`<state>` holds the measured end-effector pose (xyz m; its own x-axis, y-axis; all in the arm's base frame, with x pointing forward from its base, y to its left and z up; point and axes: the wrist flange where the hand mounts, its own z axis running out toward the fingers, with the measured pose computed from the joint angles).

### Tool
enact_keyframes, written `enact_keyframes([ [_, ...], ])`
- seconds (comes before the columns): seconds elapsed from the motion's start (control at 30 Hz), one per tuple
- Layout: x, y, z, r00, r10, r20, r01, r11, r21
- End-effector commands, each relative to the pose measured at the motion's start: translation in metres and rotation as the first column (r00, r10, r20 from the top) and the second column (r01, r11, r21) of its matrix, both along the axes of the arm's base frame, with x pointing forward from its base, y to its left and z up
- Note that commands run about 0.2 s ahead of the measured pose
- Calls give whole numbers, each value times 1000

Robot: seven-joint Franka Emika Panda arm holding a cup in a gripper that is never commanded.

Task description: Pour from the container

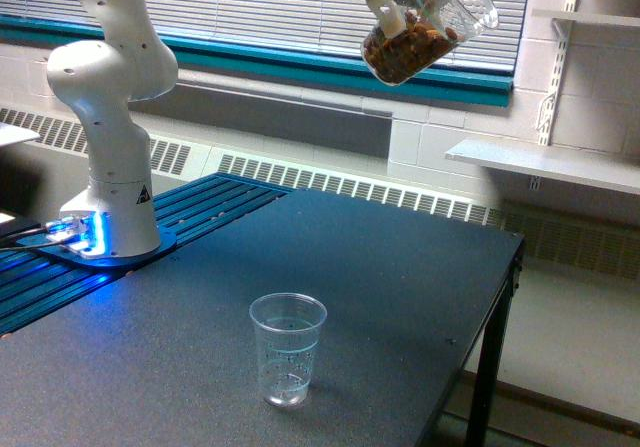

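While the arm (112, 97) rises from its base, its claw (392, 7) grips the tilted container (428, 29) high above the table (380, 267)

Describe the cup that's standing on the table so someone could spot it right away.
Start at the dark table and look at its near edge. A small clear plastic cup with printed graduation lines stands upright and empty there, unlike the larger nut-filled clear tumbler tilted high in the gripper.

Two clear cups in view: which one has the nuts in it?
The larger tumbler held tilted in the hand near the top, brown pieces inside. The smaller graduated cup standing on the table looks empty.
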<state>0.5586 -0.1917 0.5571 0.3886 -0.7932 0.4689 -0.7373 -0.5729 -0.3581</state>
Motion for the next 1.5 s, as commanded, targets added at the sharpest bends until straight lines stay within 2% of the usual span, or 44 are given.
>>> enact_keyframes([
  [0.03, 0, 2, -2, 999, 35, -32, -38, 995, -90],
  [0.3, -7, -2, -6, 997, 53, -63, -65, 977, -201],
  [0.47, -14, -6, -14, 995, 67, -79, -86, 959, -268],
  [0.67, -26, -12, -31, 993, 69, -93, -96, 941, -323],
  [0.83, -40, -20, -46, 992, 58, -110, -93, 930, -355],
  [1.0, -55, -25, -64, 994, 28, -109, -66, 928, -368],
  [1.37, -84, -28, -100, 986, 38, -164, -104, 901, -420],
  [1.5, -95, -25, -117, 978, 62, -199, -145, 888, -437],
])
